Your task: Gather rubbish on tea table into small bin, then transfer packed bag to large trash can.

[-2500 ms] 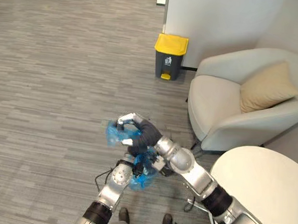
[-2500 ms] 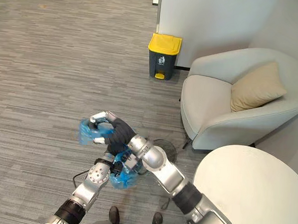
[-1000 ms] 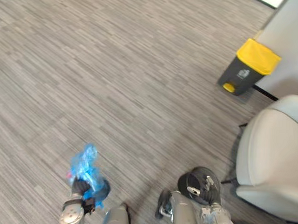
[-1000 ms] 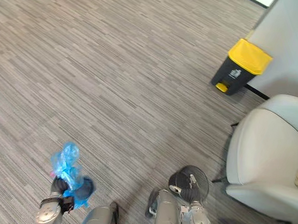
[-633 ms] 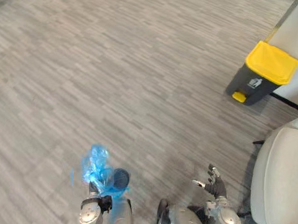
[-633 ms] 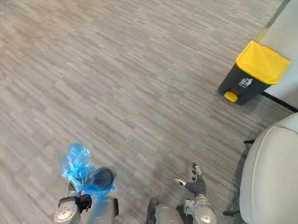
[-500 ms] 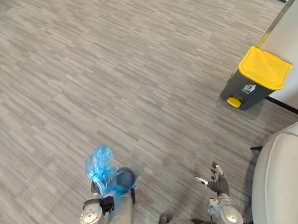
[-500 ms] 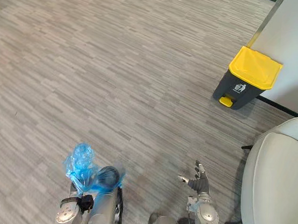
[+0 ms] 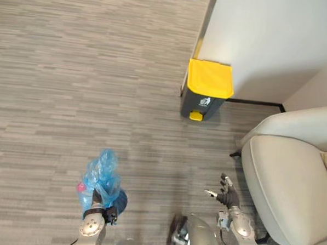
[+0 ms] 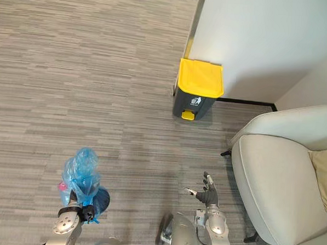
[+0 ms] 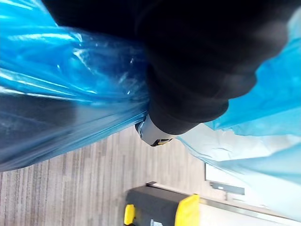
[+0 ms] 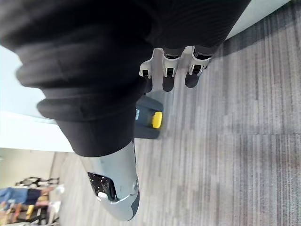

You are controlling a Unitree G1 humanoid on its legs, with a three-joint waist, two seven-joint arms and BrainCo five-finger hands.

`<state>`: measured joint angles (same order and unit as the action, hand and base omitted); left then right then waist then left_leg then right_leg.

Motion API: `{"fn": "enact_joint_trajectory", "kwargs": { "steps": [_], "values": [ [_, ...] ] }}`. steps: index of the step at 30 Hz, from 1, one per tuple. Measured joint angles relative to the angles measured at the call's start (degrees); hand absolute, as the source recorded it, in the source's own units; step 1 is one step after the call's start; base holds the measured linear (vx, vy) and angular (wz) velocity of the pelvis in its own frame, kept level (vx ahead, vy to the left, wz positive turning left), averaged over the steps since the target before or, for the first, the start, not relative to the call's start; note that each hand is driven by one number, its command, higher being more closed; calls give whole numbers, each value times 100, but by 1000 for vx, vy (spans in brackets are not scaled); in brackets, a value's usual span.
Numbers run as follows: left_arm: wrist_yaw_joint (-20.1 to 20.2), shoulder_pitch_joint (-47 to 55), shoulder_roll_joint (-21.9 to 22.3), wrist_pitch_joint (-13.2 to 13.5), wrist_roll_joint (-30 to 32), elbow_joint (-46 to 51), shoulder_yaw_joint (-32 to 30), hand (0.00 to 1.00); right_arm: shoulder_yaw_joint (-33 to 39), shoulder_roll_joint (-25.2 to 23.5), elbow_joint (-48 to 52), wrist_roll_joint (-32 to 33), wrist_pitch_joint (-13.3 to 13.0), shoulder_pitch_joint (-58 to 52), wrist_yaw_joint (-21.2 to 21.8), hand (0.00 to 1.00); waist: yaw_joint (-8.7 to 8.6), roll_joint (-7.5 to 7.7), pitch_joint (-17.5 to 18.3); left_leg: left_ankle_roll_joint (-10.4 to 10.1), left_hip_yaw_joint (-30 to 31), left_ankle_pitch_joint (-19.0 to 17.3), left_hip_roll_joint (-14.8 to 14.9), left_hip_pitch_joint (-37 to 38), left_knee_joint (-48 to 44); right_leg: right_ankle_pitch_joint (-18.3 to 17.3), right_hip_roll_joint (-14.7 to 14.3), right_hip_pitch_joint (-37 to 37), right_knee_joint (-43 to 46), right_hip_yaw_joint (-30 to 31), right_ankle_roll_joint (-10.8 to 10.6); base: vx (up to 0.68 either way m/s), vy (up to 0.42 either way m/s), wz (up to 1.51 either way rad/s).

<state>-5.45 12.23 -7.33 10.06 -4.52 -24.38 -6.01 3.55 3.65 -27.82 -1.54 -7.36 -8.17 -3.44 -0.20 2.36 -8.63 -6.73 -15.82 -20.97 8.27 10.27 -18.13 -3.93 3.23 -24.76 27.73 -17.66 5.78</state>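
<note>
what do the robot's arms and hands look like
The left arm and right arm are silver-grey metal with rounded housings. The left hand and right hand each have a dark ribbed cover over the back and wrist. The right hand's fingers are silver with dark tips.

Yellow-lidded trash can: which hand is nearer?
Right. The open right hand sits nearly in line with the trash can, beside the armchair. The left hand, gripping the blue bag, is well off to the side, farther away.
</note>
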Motion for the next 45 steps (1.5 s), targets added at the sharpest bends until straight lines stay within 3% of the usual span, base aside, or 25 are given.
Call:
{"fn": "enact_joint_trajectory", "kwargs": {
  "steps": [1,2,3,4,6,8,11,12,13,15,17,18,19,22,25,27,29,31,32,33,34,37,39,42,45],
  "values": [
    [4,22,119,-24,7,2,-139,100,-15,-4,29,-32,38,-7,15,0,65,-110,-42,-224,57,203,214,-162,-677,-244,-103,177,106,-164,109,665,-136,-6],
    [8,23,184,-29,11,3,-194,100,-8,3,93,-32,39,-14,28,0,86,-149,-70,-116,150,397,312,-374,-1253,-383,-174,330,57,-182,131,625,-147,-38],
    [11,49,331,-34,12,11,-273,100,-11,81,270,-30,42,-30,35,0,125,-330,-168,139,303,1174,608,-864,-2645,-512,-357,783,-207,-94,152,477,-106,-35],
    [13,112,410,-33,10,15,-295,100,-22,112,342,-22,43,-24,28,0,143,-396,-180,186,395,1483,740,-1110,-3276,-551,-464,1018,-366,-12,169,566,-59,-58],
    [55,228,566,-32,7,32,-160,100,6,116,523,-6,27,-3,-17,0,336,-390,-170,270,535,856,709,-2055,-4274,-700,-617,1852,-966,418,168,547,11,-79],
    [88,283,671,-32,12,128,-112,100,16,142,633,-8,15,38,-19,0,471,-316,-157,412,474,490,531,-2814,-3772,-860,-578,2338,-1259,782,63,586,65,-80],
    [161,333,685,-32,13,186,-85,100,62,134,623,-8,9,25,-42,0,590,-246,-181,386,491,519,201,-3276,-2450,-1207,-395,2696,-1277,1152,-212,523,173,-74],
    [159,409,701,-31,14,215,-47,100,104,158,621,-10,8,-3,-72,0,614,-263,-120,237,591,781,34,-3265,-1340,-1416,-308,2820,-1216,1327,-431,536,272,-96],
    [158,527,709,-30,15,265,-12,100,116,129,541,-12,1,-15,-118,0,677,-272,-17,668,632,1410,-67,-3200,-1119,-1639,-263,2894,-1123,1579,-606,686,336,-93],
    [157,507,639,-39,16,345,18,100,106,-33,462,-19,12,-46,-143,0,701,-21,142,815,258,1060,-169,-3098,-1228,-1642,28,2846,-948,1747,-683,671,302,-71],
    [154,440,592,-38,15,478,31,100,104,-116,458,-29,17,-36,-142,0,717,27,122,925,20,693,-208,-2760,-1314,-1492,209,2602,41,1772,-1114,617,264,-59],
    [149,419,563,-42,15,505,107,100,98,-141,457,-37,17,-7,-141,0,652,9,106,963,-28,502,-259,-2400,-1251,-1246,337,2127,1314,1792,-1620,498,174,-27],
    [132,393,483,-75,16,533,225,100,87,-146,456,-84,18,-15,-137,0,542,-26,58,1018,-30,355,-299,-1979,-1155,-1234,394,1802,2385,1759,-1636,485,138,-13],
    [75,394,390,-76,14,674,306,100,30,-148,467,-90,21,-66,-138,0,401,-79,12,1033,34,233,-330,-1122,-750,-1398,422,1091,2897,1330,-1278,435,28,9],
    [32,238,311,-72,14,699,301,100,52,-136,478,-87,26,-75,-143,0,342,-14,16,806,205,91,-316,-829,-567,-1427,488,536,1843,837,-1113,398,-63,42],
    [16,243,251,-59,22,631,210,100,22,-169,459,-87,34,-85,-151,0,340,214,91,511,325,-93,-483,-669,-648,-585,457,566,537,775,-721,427,-110,42],
    [-8,341,502,-94,20,571,78,100,68,-92,432,-86,65,-57,-155,0,416,-157,96,342,493,-17,-181,-594,-699,-610,269,874,321,628,-682,399,-85,2],
    [1,336,606,-82,20,573,78,100,124,-72,432,-80,83,-18,-166,0,394,-291,104,185,552,210,-120,-661,-848,-640,205,1085,20,464,-655,446,-113,22],
    [25,313,703,-83,17,572,48,100,123,-76,441,-69,115,-105,-170,0,395,-269,89,276,660,742,-84,-1014,-1787,-636,183,1541,-480,422,-647,367,-100,25],
    [30,313,718,-83,17,572,40,100,125,-80,445,-68,115,-99,-172,0,403,-243,72,314,668,805,-66,-1084,-1940,-633,198,1613,-541,428,-643,338,-70,11],
    [51,371,739,-74,16,567,42,100,131,-123,441,-45,113,-99,-193,0,425,-134,25,386,594,522,45,-1293,-2299,-626,237,2008,-829,427,-643,249,-6,2],
    [76,363,722,-74,20,565,141,100,396,-133,389,130,94,-91,-288,0,417,-105,67,443,451,287,92,-1789,-1359,-624,316,2374,-1086,404,-662,315,75,-5],
    [154,332,687,-73,23,445,169,100,647,-117,332,172,101,-84,-331,0,422,-212,93,455,397,956,124,-1830,-437,-706,260,2457,-1077,400,-882,240,163,-16],
    [168,363,479,-83,64,340,207,100,711,-286,271,195,102,-208,-388,0,411,61,184,471,281,984,-149,-1676,-296,-697,489,2580,-1227,490,-952,210,117,-3],
    [164,351,472,-81,76,339,201,100,716,-342,232,194,102,-252,-385,0,417,4,157,476,218,981,-216,-1465,-269,-598,552,2808,-1305,526,-997,144,77,4]
  ]
}}
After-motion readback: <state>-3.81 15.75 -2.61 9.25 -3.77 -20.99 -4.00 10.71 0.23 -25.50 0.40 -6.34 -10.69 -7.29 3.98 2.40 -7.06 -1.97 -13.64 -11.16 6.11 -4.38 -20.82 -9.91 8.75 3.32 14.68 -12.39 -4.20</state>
